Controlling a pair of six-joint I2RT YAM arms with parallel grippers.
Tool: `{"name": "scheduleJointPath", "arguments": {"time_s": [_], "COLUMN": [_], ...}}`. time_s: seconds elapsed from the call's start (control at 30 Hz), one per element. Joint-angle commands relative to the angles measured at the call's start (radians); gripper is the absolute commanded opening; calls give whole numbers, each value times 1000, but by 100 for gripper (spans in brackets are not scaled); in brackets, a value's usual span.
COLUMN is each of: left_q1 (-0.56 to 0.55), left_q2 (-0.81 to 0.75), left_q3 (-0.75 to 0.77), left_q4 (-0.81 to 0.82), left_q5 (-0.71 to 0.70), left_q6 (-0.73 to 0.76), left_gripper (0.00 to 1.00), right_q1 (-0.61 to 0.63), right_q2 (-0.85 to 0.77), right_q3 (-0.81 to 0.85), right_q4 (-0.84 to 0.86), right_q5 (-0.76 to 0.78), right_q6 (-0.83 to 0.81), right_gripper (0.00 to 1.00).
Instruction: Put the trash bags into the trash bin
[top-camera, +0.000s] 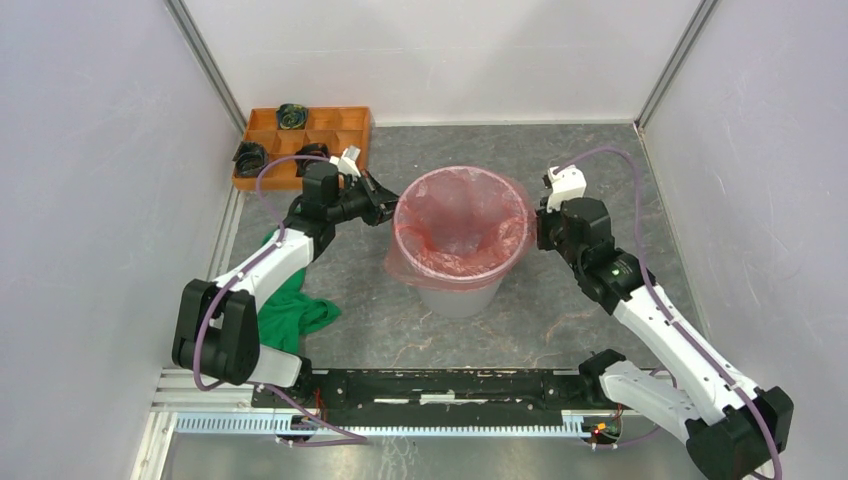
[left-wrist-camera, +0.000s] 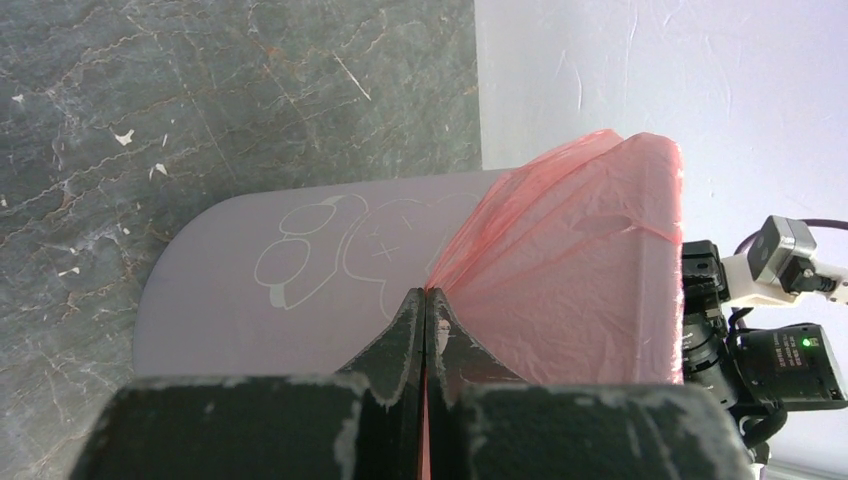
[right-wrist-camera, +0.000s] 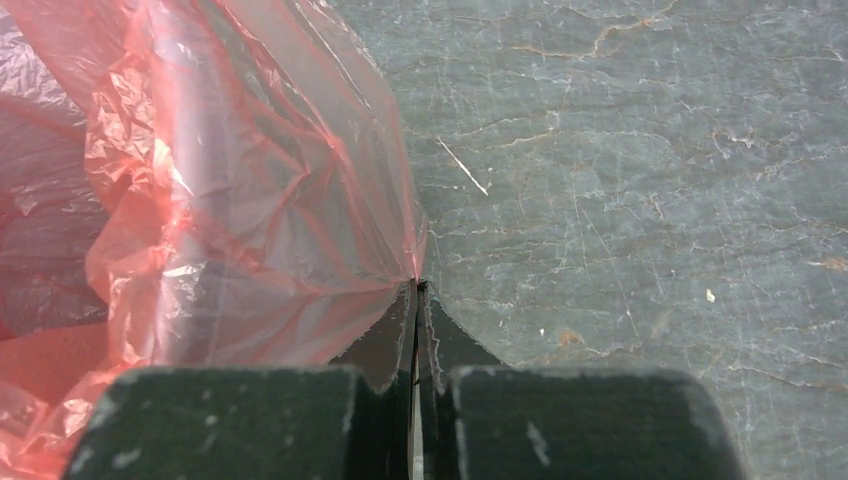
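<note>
At the centre of the overhead view, the trash bag (top-camera: 455, 215) sits inside the trash bin (top-camera: 460, 298). Its mouth is spread over the rim and a loose skirt of film hangs down the bin's left side. At the bin's left edge the left end effector (top-camera: 385, 212) is clenched on a pinch of that film. Its wrist view shows the jaws pressed together, with red plastic fanning out from between the tips against the bin's pale wall. At the right edge the right end effector (top-camera: 541, 228) is likewise clamped on the bag's hem, creases radiating from its tips.

Gripping opposite sides probably keeps the mouth stretched wide, so the film can be drawn down over the rim without slipping inside. The bag looks seated, so the task seems close to done, with only the overhang left to tidy.

Farther out on the counter (top-camera: 600, 170), a green cloth (top-camera: 295, 305) lies at lower left. A wooden tray (top-camera: 345, 122) holding black rolls (top-camera: 291, 116) sits at upper left.
</note>
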Motion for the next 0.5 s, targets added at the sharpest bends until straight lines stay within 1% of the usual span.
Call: {"name": "scheduleJointPath", "arguments": {"time_s": [0.0,0.1,0.17,0.27,0.37,0.4,0.43,0.47], "left_q1": [1,2,1,2,4,4,4,4], "left_q2": [10,-5,-22,-67,-109,-122,-144,-166], "left_q3": [-21,-17,12,47,71,84,102,112], "left_q4": [1,-54,-159,-326,-417,-448,-480,-511], "left_q5": [-1,-30,-90,-205,-287,-308,-337,-372], "left_q6": [51,112,202,329,410,433,461,478], "left_gripper": [2,2,2,2,3,6,12,23], "right_q1": [-3,-3,-3,-2,-4,-3,-2,-4], "right_q2": [-23,-65,-85,-95,-90,-90,-89,-91], "right_q3": [-60,-165,-211,-244,-226,-212,-194,-177], "right_q4": [102,154,174,180,162,152,137,126], "right_q5": [-8,-79,-119,-108,-75,-69,-61,-52], "right_q6": [10,44,49,41,16,8,1,-5], "right_gripper": [0,0,0,2,5,6,8,11]}}
